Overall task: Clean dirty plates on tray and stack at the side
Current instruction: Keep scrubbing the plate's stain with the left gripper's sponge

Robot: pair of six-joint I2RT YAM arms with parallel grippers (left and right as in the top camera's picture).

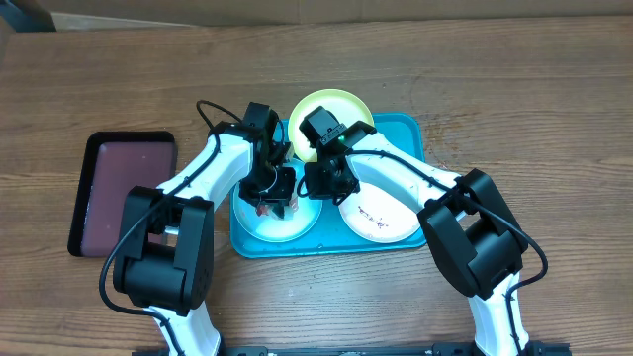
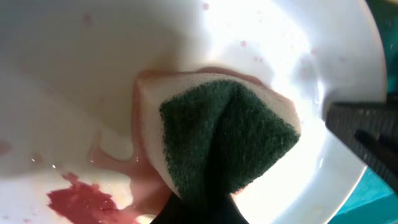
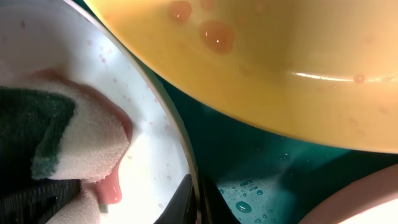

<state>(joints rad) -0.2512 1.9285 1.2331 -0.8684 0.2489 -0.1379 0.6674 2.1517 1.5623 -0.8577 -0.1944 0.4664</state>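
Your left gripper, clamped on the sponge, presses into the pale plate, which your right gripper pinches by the rim, and a red smear lies just beside the sponge.

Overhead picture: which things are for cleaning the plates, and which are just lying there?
For the job:
large turquoise-blue rectangular plastic tray
yellow-green round plastic plate
pale mint-blue round plastic plate
white round plastic plate
green-and-white sponge, pinched in the left hand

Just lying about:
small black rectangular tray with maroon inside
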